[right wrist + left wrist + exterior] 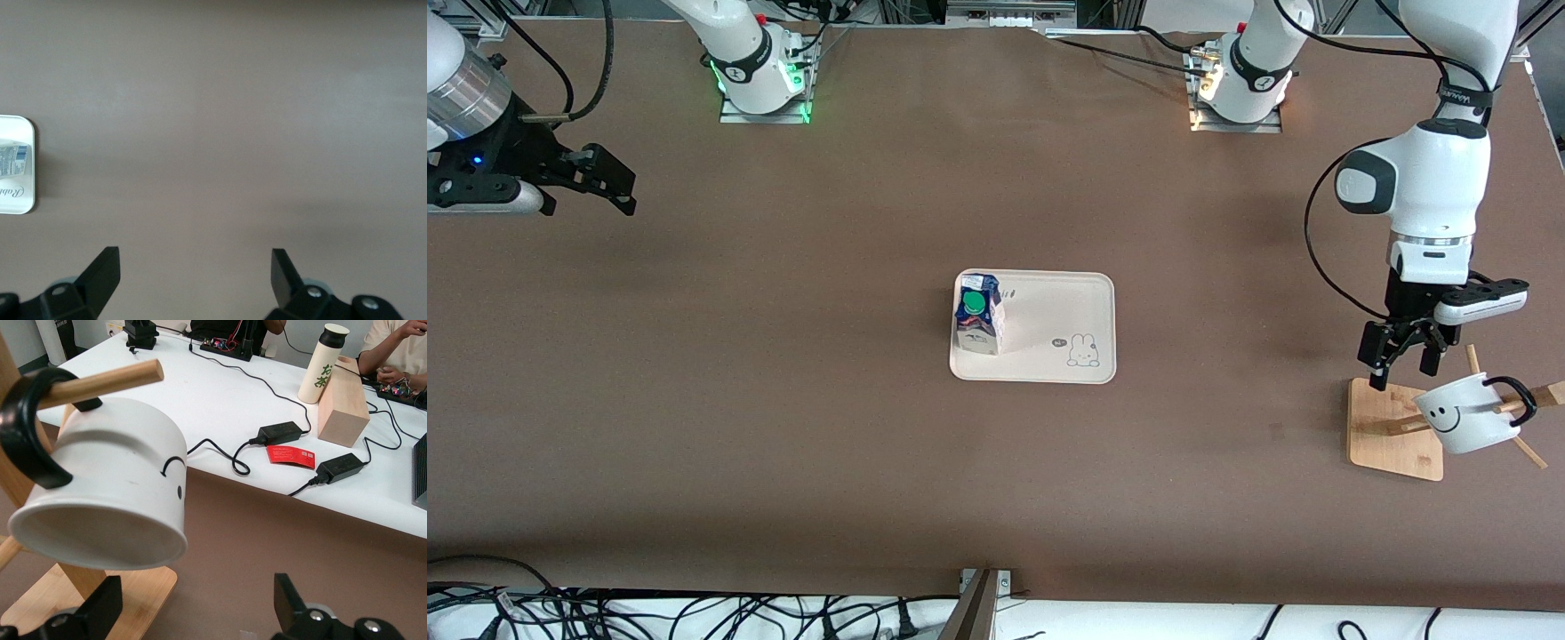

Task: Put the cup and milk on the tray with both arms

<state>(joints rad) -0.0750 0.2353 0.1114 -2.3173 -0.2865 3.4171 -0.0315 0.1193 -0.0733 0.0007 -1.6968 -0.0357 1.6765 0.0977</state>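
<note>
While the milk already stands upright on the tray, at the tray's end toward the right arm, the cup hangs by its handle on a peg of the wooden rack, well apart from the tray. Half the job remains. Just above the rack hovers the left gripper, fingers spread and empty. Well away from the tray, the right gripper waits open, holding nothing.

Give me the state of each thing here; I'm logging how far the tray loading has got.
milk: upright on the tray, cap on.
tray: flat on the table, holding only the milk.
cup: hanging by its handle on a peg of the wooden rack, tilted.
left gripper: open, over the rack beside the cup.
right gripper: open, empty, waiting at the right arm's end.
</note>
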